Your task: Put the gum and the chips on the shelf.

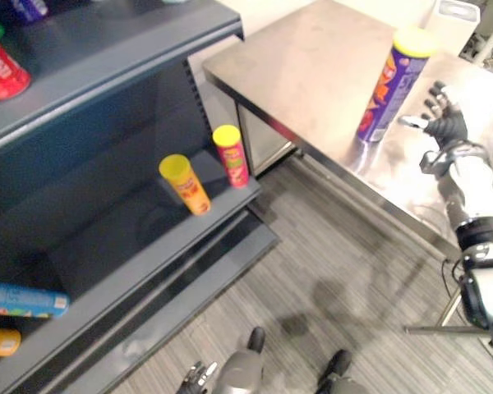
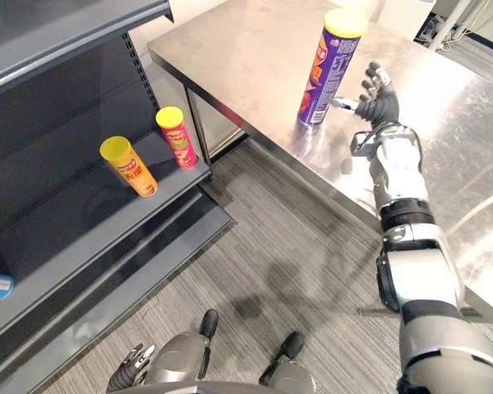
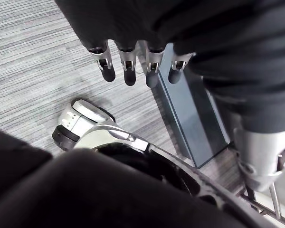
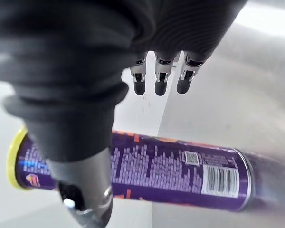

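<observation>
We judge the task barely begun: the chips can (image 2: 322, 70), a tall purple tube with a yellow lid, stands upright on the steel table (image 2: 246, 49), not on the shelf (image 2: 66, 238). The right hand (image 2: 381, 105) hovers just beside it, fingers spread and empty, while the left hand (image 3: 128, 69) hangs low with relaxed fingers. We cannot identify the gum.

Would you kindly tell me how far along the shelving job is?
Done: two small cans stand on the shelf, contents unclear. In hand: the right hand, open, sits beside the upright purple chips can on the table, not gripping; left hand idle. Remaining: grasp and shelve it.
</observation>
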